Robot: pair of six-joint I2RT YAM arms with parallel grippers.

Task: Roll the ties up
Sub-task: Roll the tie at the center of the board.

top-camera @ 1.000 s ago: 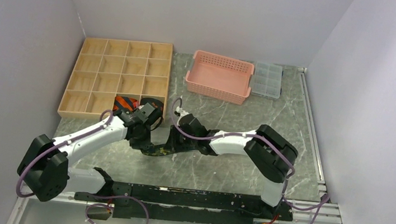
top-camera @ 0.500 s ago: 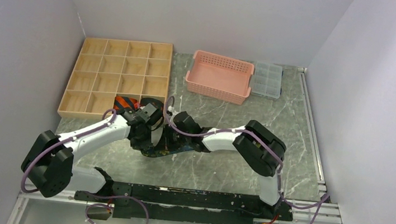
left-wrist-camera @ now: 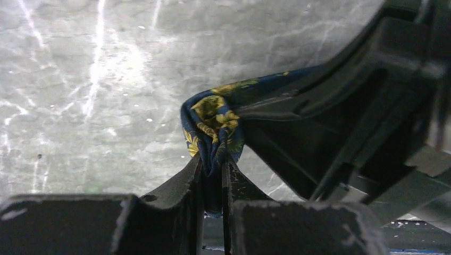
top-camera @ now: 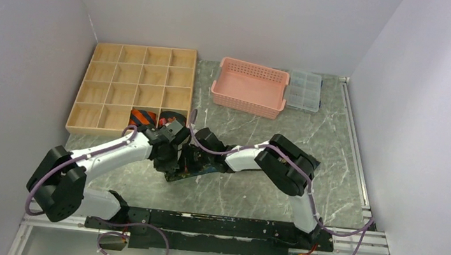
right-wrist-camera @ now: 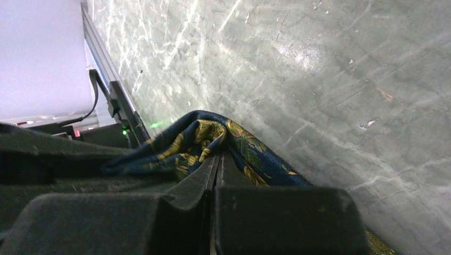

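The navy-and-yellow floral tie [left-wrist-camera: 213, 118] lies on the marble table, its end bunched between my two arms. In the left wrist view, my left gripper [left-wrist-camera: 211, 160] is shut on a fold of it. My right gripper [right-wrist-camera: 217, 155] is shut too, with the floral tie [right-wrist-camera: 242, 146] pinched at its fingertips. From above, the left gripper [top-camera: 172, 159] and the right gripper [top-camera: 188, 159] meet almost tip to tip over the floral tie [top-camera: 195, 170]. A rolled orange-and-black striped tie [top-camera: 143, 117] and a rolled black tie with orange leaves [top-camera: 168, 120] sit in neighbouring front compartments of the wooden tray [top-camera: 75, 128].
A pink perforated basket [top-camera: 250, 87] and a clear plastic compartment box [top-camera: 304, 89] stand at the back of the table. The wooden tray fills the back left. Walls close in on the left, rear and right.
My right arm has swung left toward the left gripper and its jaws have closed. The floral tie still stretches out to the right, with only its end bunched between the two grippers.
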